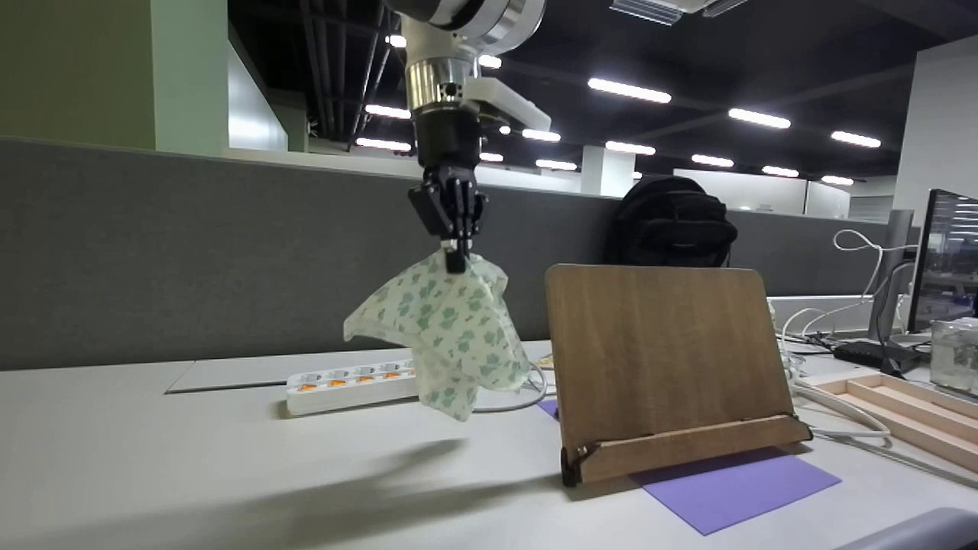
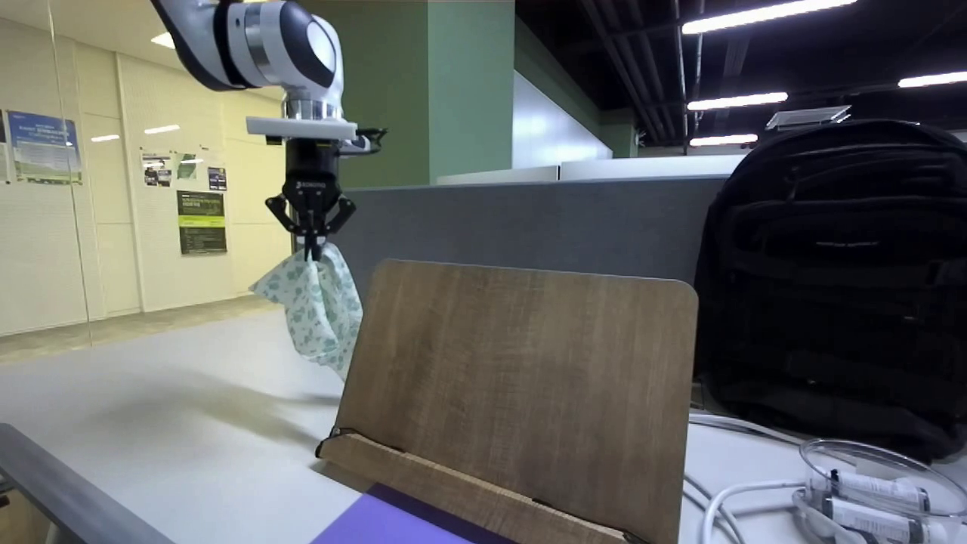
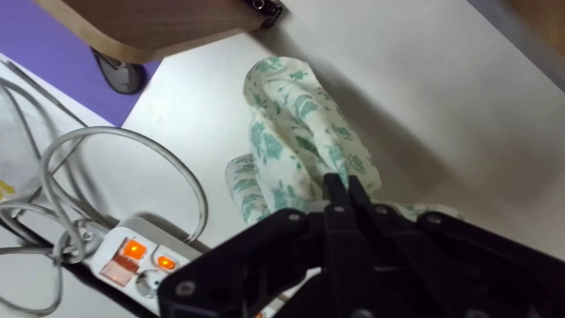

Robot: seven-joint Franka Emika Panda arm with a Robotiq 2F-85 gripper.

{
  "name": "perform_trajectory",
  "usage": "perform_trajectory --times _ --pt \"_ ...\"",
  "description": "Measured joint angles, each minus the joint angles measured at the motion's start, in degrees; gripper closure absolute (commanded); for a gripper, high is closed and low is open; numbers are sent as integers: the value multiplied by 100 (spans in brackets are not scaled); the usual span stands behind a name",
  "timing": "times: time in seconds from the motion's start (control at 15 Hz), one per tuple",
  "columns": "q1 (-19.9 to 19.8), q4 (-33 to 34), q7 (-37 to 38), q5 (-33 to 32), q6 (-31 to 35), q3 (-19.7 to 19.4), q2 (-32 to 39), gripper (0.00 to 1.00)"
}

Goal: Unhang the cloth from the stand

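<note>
Cloth (image 1: 458, 328), pale and printed with small green sprigs, hangs in the air from the robot's black gripper (image 2: 312, 251), off the wooden stand (image 1: 672, 359) and to one side of it. I can see the fingers (image 3: 333, 192) pinching a gathered bit near the top, while the rest droops in loose folds, its lowest corner above the white table (image 1: 153, 458). In the wrist view a patch of bare tabletop shows between fabric and stand. The stand's brown panel leans back behind a low front ledge, and a purple sheet (image 1: 741, 489) lies partly underneath. Behind the hanging folds, in an exterior view, sits a white power strip (image 1: 351, 389); two of its orange switches glow in the wrist view, where a pale cable (image 3: 194, 179) loops beside it. Beyond the stand, a black backpack (image 1: 672, 225) rests in front of the grey partition (image 1: 229, 267).
</note>
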Motion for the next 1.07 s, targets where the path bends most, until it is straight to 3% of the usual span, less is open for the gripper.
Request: perform_trajectory --times 0.4,0.47,0.6,0.8,1.07 --pt "446 134 880 -762 459 72 965 99" --pt "524 135 1015 -907 603 72 1073 71" --pt "674 138 1198 -1089 719 74 1238 64" --pt "847 142 1252 -1078 552 101 1388 43" --pt "877 263 1326 -758 -315 165 1405 16"
